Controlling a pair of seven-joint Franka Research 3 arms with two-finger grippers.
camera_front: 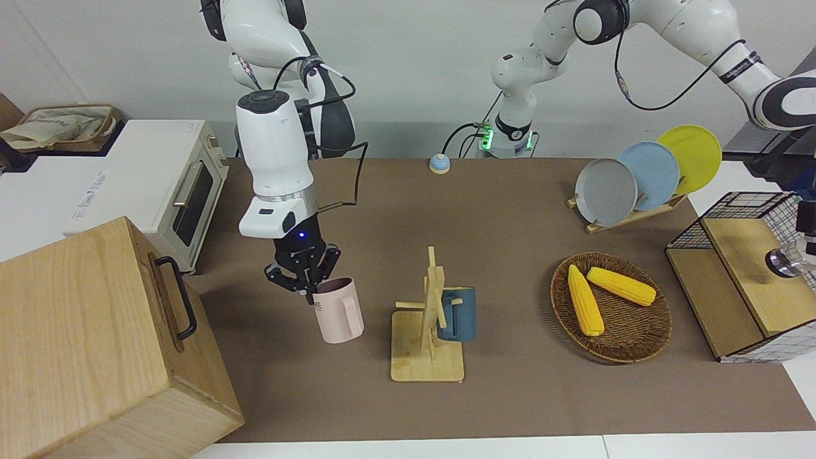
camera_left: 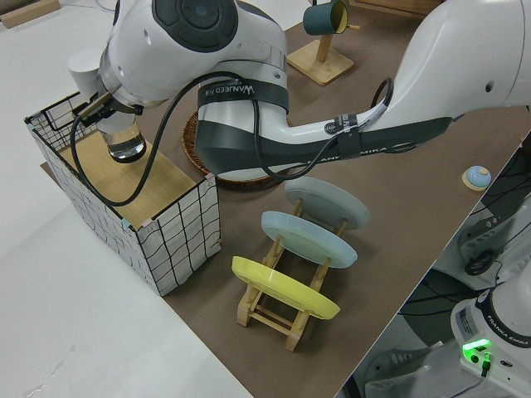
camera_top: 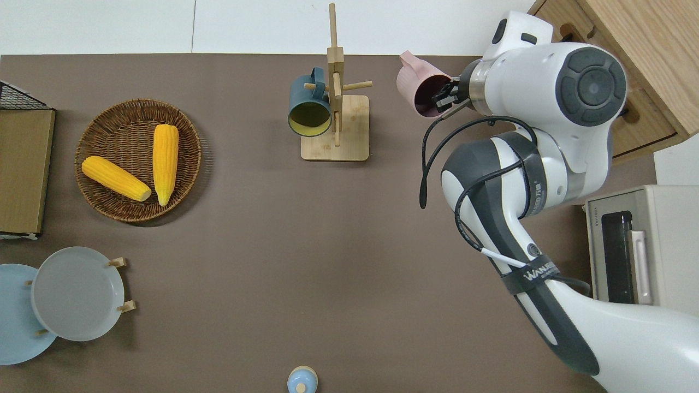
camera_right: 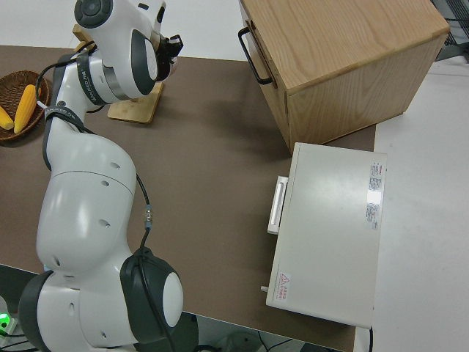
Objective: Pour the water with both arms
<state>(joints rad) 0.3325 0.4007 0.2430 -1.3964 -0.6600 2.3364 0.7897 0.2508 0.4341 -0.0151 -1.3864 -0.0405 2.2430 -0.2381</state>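
Note:
My right gripper (camera_front: 308,280) (camera_top: 445,95) is shut on the rim of a pink mug (camera_front: 338,312) (camera_top: 418,87). The mug is tilted, its mouth turned toward the robots, beside the wooden mug rack (camera_front: 428,347) toward the right arm's end. Its base is off the table. My left gripper (camera_left: 104,112) (camera_front: 804,245) is over the wooden board inside a wire basket (camera_left: 178,228). It is shut on the body of a white container with a clear end (camera_left: 127,147) (camera_front: 784,262). Whether the container rests on the board is unclear.
A dark blue mug (camera_front: 458,313) hangs on the rack. A wicker basket (camera_front: 628,347) holds two corn cobs. Three plates stand in a rack (camera_front: 637,213). A wooden box (camera_front: 95,344) and a toaster oven (camera_front: 185,191) stand at the right arm's end. A small bell (camera_front: 439,164) sits near the robots.

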